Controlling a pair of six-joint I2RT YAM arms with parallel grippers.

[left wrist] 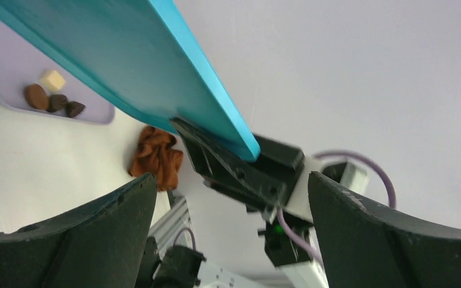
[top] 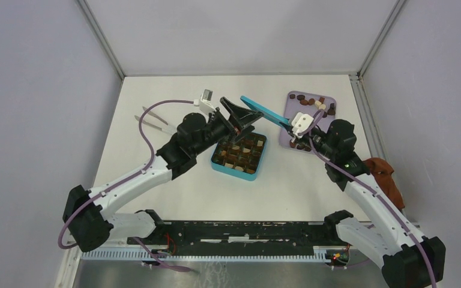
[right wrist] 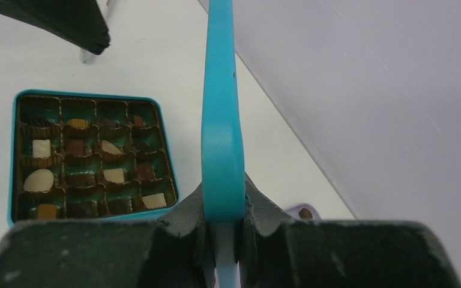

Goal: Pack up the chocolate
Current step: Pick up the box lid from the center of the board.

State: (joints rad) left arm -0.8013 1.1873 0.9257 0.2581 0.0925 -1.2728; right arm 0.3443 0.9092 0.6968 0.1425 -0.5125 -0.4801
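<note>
The teal box (top: pixel 258 170) sits mid-table, its compartments holding chocolate pieces (top: pixel 240 151), dark, mid brown and cream. More chocolate (top: pixel 312 102) lies on a lavender tray (top: pixel 330 99) at the back right. My right gripper (top: pixel 286 124) is shut on one edge of the teal lid (top: pixel 263 110) and holds it tilted above the table between box and tray. In the right wrist view the lid (right wrist: pixel 222 120) stands edge-on between the jaws of that gripper (right wrist: pixel 222 211), with the box (right wrist: pixel 15 150) to the left. My left gripper (top: pixel 243 120) is open and empty beside the lid's left end; in the left wrist view the gripper (left wrist: pixel 231 180) has the lid (left wrist: pixel 126 54) above its spread jaws.
Metal tongs (top: pixel 153 123) lie at the back left. A reddish-brown cloth (top: pixel 387 175) lies at the right edge beside the right arm. A small white and grey camera (top: pixel 206 96) sits on my left wrist. Walls close in the table on three sides.
</note>
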